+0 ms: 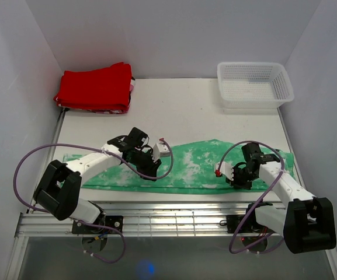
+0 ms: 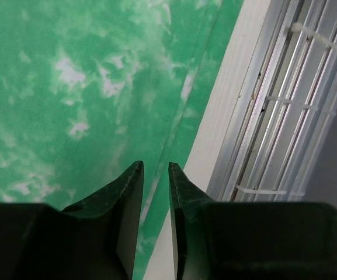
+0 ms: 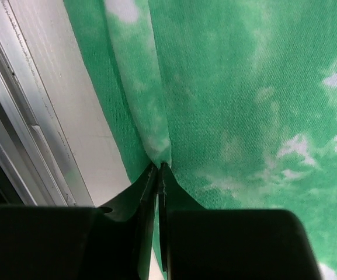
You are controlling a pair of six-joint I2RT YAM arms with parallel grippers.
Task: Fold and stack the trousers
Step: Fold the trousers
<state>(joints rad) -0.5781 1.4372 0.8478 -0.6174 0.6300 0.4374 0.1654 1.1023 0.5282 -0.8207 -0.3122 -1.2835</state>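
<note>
Near edge: slotted metal rail [image 1: 174, 217], both arm bases bolted along it.

Just beyond: the trousers [image 1: 197, 166] lie flat in a long strip across the near part of the table [image 1: 186, 111].

Left gripper [image 2: 155, 170] low over the strip's left part, jaws a narrow gap apart above a fold line; cannot tell if cloth is caught.

Right gripper [image 3: 158, 168] on the right part, jaws closed, pinching a raised ridge of the trousers.

Far left corner: folded red garment [image 1: 95, 87]. Far right: white mesh basket [image 1: 253, 84].
</note>
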